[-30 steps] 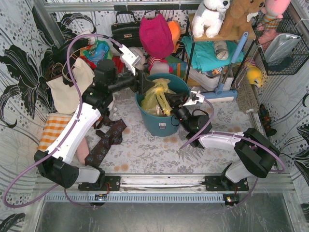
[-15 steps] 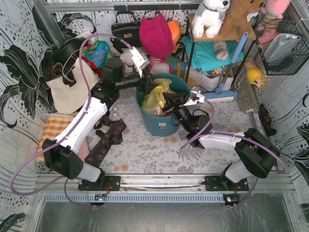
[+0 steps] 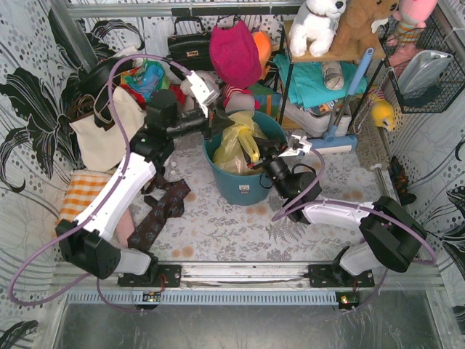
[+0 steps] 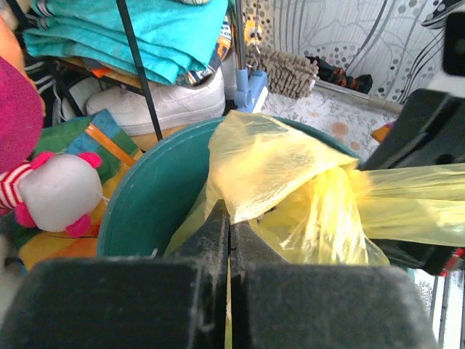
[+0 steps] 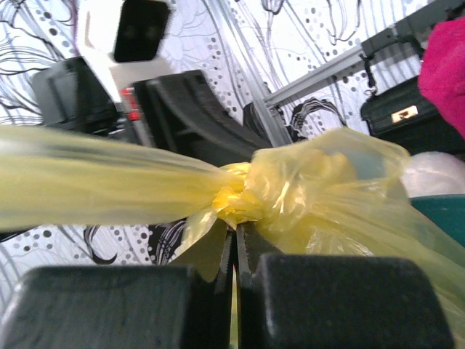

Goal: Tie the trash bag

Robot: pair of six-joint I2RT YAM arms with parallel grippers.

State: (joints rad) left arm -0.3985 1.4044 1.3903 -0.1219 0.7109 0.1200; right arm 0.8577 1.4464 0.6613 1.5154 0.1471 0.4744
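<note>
The yellow trash bag [image 3: 236, 142] sits in a teal bucket [image 3: 243, 185] at the middle of the table. My left gripper [image 3: 213, 125] is at the bucket's far left rim, shut on a fold of the bag's plastic [image 4: 276, 156]; its jaws [image 4: 229, 214] are pressed together with yellow film in the slit. My right gripper [image 3: 256, 157] comes in from the right, shut on the bag just below a twisted knot [image 5: 236, 198]. A yellow strand [image 5: 94, 178] runs from the knot towards the front of the table. In the left wrist view the bucket's inner wall [image 4: 152, 203] shows.
A cream tote bag [image 3: 109, 131] and an orange checked cloth [image 3: 80, 193] lie at the left, a dark patterned cloth [image 3: 156, 211] to the right of the checked cloth. Behind the bucket hang a pink cap [image 3: 236, 51] and a black handbag [image 3: 190, 43]. A shelf with teal towels [image 3: 320, 76] stands at the right.
My left gripper has shut on the bag's plastic at the bucket's far rim. The bag's top has been stretched between the two grippers. The right gripper stayed shut.
</note>
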